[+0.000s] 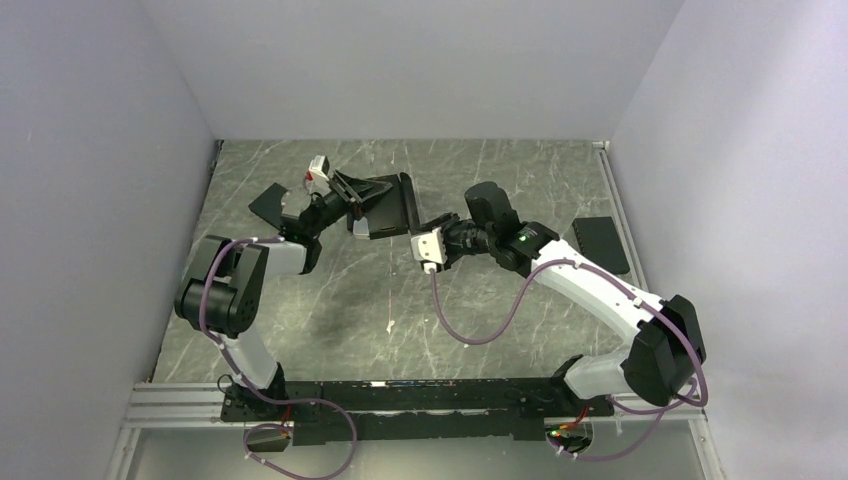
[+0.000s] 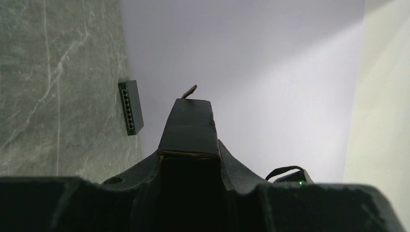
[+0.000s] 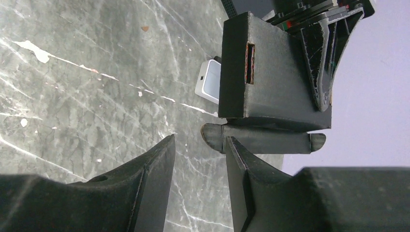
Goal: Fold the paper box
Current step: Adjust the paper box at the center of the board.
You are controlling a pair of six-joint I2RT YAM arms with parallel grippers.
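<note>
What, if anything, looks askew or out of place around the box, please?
The paper box hangs tilted above the table in the left gripper, one flap sticking out loose beside the open right gripper. White flecks mark the table.

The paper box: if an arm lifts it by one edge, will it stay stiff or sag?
Probably light: the left pincer alone seems to hold the box clear of the table. Likely bendy at creases: a flap juts loose below its body. Thin cardboard edges suggest a hard squeeze would dent it.
</note>
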